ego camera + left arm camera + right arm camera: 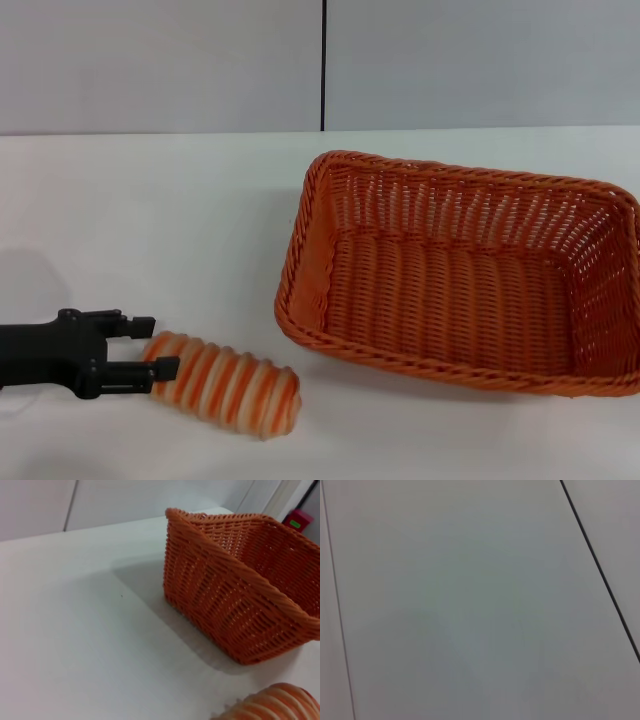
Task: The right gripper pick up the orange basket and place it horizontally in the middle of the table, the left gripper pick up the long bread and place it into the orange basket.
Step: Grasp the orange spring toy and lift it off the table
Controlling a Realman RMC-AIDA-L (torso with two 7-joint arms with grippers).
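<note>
The long bread, striped orange and cream, lies on the white table near the front left. My left gripper reaches in from the left, open, one finger on each side of the bread's left end. The orange basket stands upright and empty to the right of the bread, its long side running across the table. The left wrist view shows the basket from its corner and one end of the bread at the picture's edge. My right gripper is out of view.
A grey wall with a dark vertical seam stands behind the table. Bare tabletop stretches left of and behind the basket. The right wrist view holds only grey panels with dark seams.
</note>
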